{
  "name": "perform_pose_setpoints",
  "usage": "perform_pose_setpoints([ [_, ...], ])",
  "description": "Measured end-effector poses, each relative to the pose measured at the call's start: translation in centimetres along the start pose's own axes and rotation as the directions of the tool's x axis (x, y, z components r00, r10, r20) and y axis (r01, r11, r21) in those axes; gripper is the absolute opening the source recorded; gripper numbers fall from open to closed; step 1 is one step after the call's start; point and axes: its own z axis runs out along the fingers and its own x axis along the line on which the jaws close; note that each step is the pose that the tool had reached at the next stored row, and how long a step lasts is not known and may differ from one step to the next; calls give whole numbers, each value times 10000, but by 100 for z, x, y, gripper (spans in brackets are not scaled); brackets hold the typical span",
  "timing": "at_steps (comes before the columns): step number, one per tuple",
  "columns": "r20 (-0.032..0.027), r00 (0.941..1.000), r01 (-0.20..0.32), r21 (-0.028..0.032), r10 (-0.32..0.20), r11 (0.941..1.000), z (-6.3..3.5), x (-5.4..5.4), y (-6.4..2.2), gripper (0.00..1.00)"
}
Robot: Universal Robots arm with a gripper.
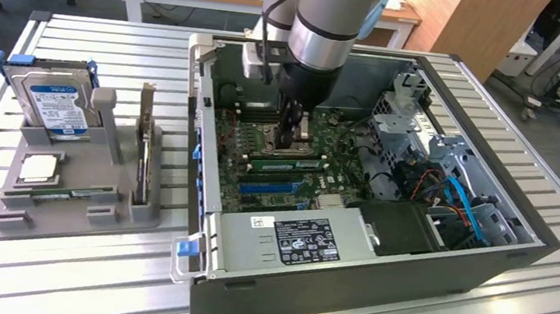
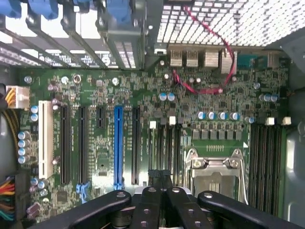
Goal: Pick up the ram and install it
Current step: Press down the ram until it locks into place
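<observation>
The ram [image 1: 285,160] stands on edge in a motherboard [image 1: 260,143] slot inside the open case [image 1: 350,289], between the CPU socket [image 1: 270,131] and the blue slots [image 1: 268,188]. The gripper [image 1: 296,138] hangs straight above it, fingers [image 2: 147,200] closed together with nothing between them; whether they touch the ram cannot be told. On the exterior view's left, a grey holder [image 1: 96,220] on the surface [image 1: 59,274] carries a hard drive [image 1: 56,106].
</observation>
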Motion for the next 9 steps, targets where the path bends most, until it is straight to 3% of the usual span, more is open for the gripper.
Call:
perform_pose_setpoints([
  [9,1,10000,0,0,0,10000,-6,-1,-202,10],
])
